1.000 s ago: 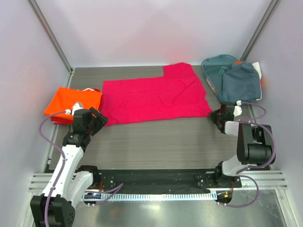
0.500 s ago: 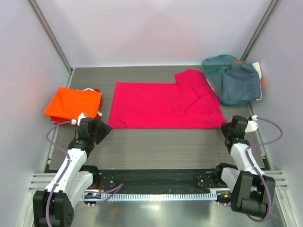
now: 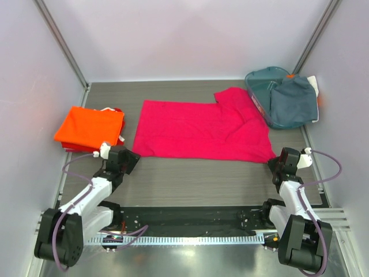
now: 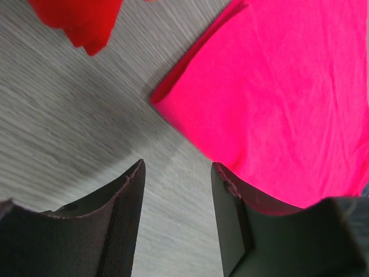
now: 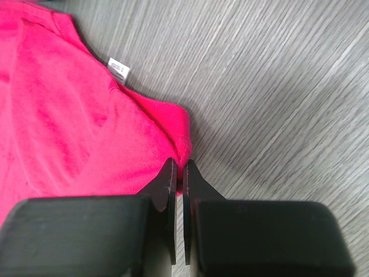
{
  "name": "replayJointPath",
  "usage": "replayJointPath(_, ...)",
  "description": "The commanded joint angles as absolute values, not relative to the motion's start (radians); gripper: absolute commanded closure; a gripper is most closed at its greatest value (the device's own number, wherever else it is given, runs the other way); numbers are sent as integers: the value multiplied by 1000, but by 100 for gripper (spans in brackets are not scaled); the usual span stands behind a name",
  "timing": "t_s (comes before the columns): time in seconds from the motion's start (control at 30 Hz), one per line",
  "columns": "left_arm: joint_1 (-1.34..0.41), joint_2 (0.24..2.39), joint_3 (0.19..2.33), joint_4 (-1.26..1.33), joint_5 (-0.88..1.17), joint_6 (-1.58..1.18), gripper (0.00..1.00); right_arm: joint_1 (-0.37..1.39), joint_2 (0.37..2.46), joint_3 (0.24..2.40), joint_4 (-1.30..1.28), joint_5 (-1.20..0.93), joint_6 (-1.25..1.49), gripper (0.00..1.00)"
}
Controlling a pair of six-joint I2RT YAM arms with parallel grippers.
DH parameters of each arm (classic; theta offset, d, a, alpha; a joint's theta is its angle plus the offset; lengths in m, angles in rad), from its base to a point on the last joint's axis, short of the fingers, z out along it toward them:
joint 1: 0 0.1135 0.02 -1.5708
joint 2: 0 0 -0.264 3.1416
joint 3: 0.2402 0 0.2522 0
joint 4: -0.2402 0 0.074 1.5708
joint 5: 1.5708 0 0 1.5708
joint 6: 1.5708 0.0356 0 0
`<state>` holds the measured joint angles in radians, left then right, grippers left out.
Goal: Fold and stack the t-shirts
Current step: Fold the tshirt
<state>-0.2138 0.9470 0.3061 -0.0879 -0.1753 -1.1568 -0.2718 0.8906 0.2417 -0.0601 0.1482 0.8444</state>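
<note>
The magenta-pink t-shirt (image 3: 202, 128) lies spread flat across the middle of the table. My right gripper (image 3: 275, 164) is shut on its near right corner (image 5: 180, 151), with the cloth pinched between the fingertips. My left gripper (image 3: 130, 162) is open and empty, just near the shirt's near left corner (image 4: 164, 107), not touching it. The orange t-shirt (image 3: 89, 127), folded to a rectangle, lies at the left; the red cloth under it shows in the left wrist view (image 4: 81, 20). A grey-blue t-shirt (image 3: 293, 101) lies in the basket at the back right.
A teal plastic basket (image 3: 258, 82) stands at the back right corner, with a bit of white cloth (image 3: 314, 84) at its right side. Frame posts and white walls close in the table on three sides. A white label (image 5: 117, 68) shows on the pink shirt.
My right gripper has pulled back toward the near edge and the pink shirt slid nearer and rightward. My left gripper has started to close near its corner; my right still holds.
</note>
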Motion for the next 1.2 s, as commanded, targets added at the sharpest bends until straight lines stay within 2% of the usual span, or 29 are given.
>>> replayJointPath(0.0, -224, 1012, 295, 37, -302, -1247, 50, -279, 854, 235, -32, 178, 827, 99)
replayJointPath(0.37, -222, 1175, 301, 146, -341, -1305, 51, -282, 847, 232, -29, 163, 821, 99)
replayJointPath(0.67, -222, 1259, 351, 121, -393, -1322, 86, -282, 838, 227, -26, 161, 821, 99)
replayJointPath(0.7, -222, 1261, 360, 109, -402, -1306, 98, -282, 833, 227, -26, 161, 819, 99)
replayJointPath(0.87, -221, 1232, 477, -131, -472, -1226, 100, -284, 830, 262, -89, 164, 824, 99)
replayJointPath(1.17, -221, 1091, 515, -270, -469, -1190, 100, -284, 788, 374, -265, 173, 838, 99)
